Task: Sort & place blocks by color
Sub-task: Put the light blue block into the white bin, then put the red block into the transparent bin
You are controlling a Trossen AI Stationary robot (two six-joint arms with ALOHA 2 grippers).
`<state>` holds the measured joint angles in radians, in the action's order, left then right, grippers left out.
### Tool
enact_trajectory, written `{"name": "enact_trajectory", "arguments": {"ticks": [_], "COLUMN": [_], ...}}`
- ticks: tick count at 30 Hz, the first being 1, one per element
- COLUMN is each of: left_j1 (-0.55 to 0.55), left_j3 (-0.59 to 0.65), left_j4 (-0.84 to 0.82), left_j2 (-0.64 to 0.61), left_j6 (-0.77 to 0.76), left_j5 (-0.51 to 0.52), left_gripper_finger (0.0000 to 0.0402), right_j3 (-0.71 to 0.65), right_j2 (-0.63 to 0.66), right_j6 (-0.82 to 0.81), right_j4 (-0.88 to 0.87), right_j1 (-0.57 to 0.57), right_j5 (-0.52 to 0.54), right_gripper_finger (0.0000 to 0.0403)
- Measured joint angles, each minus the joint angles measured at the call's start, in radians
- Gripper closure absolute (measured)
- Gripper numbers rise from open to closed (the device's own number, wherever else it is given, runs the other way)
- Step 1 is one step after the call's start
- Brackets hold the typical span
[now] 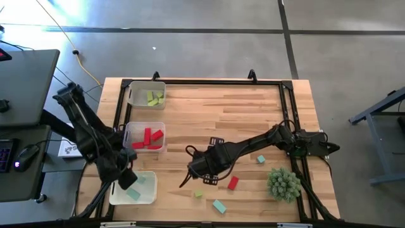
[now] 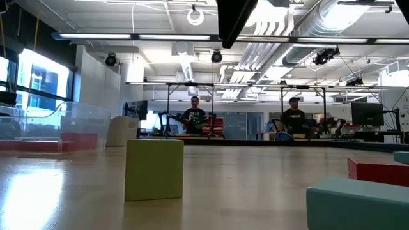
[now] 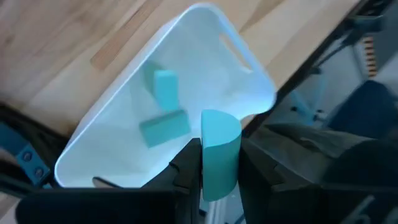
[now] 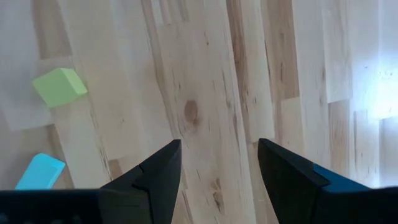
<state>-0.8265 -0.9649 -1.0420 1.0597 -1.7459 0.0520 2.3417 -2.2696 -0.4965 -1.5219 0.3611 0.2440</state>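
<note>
My left gripper (image 3: 220, 163) hangs over the near-left clear bin (image 1: 147, 194) and is shut on a teal block (image 3: 221, 134) with one rounded end. Two teal blocks (image 3: 163, 107) lie on that bin's floor. Red blocks (image 1: 148, 138) fill the middle bin, and yellow-green blocks (image 1: 155, 97) the far bin. My right gripper (image 4: 217, 167) is open above bare wood near the table's middle (image 1: 186, 168). A yellow-green block (image 4: 59, 87) and a teal block (image 4: 40, 172) lie on the table nearby. A red block (image 1: 233, 183) and another teal block (image 1: 261, 159) rest on the table farther right. My left gripper pinches the teal block between its two fingers (image 3: 186, 163), which lie on its flat sides (image 3: 211, 158). The block's rounded end (image 3: 221, 119) sticks out past the fingertips. It is lifted clear above the bin, with the fingers pointing down toward the bin's inside.
A spiky green plant ball (image 1: 283, 183) sits near the table's near-right corner. A black frame (image 1: 202, 80) runs along the table's edges. In the low view the yellow-green block (image 2: 153, 169) stands close to the camera, with people far behind in the room.
</note>
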Motion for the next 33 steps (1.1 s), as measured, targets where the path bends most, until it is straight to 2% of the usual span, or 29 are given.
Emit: {"name": "enact_trajectory", "arguments": {"ticks": [6, 15, 21, 26, 33], "left_j1": [-0.041, -0.046, -0.046, -0.045, -0.045], "left_j3": [0.0, 0.0, 0.0, 0.0, 0.0], "left_j4": [0.0, 0.002, 0.004, 0.025, 0.102], "left_j2": [0.121, 0.259, 0.29, 0.29, 0.287], "left_j6": [-0.031, -0.031, 0.0, 0.011, 0.047], "left_j5": [0.0, -0.001, -0.028, -0.05, -0.048], "left_gripper_finger": [0.0346, 0.0334, 0.0289, 0.025, 0.0241], "right_j3": [0.0, 0.0, 0.0, 0.0, 0.0], "right_j2": [0.0, 0.0, 0.0, 0.0, 0.0], "right_j6": [0.0, 0.0, -0.05, -0.097, -0.175], "right_j4": [0.0, 0.008, 0.006, -0.015, -0.037], "right_j1": [0.002, 0.002, 0.003, 0.024, 0.08], "right_j5": [0.014, 0.027, -0.069, -0.096, -0.098], "right_gripper_finger": [0.0203, 0.0203, 0.0203, 0.0203, 0.0203]}}
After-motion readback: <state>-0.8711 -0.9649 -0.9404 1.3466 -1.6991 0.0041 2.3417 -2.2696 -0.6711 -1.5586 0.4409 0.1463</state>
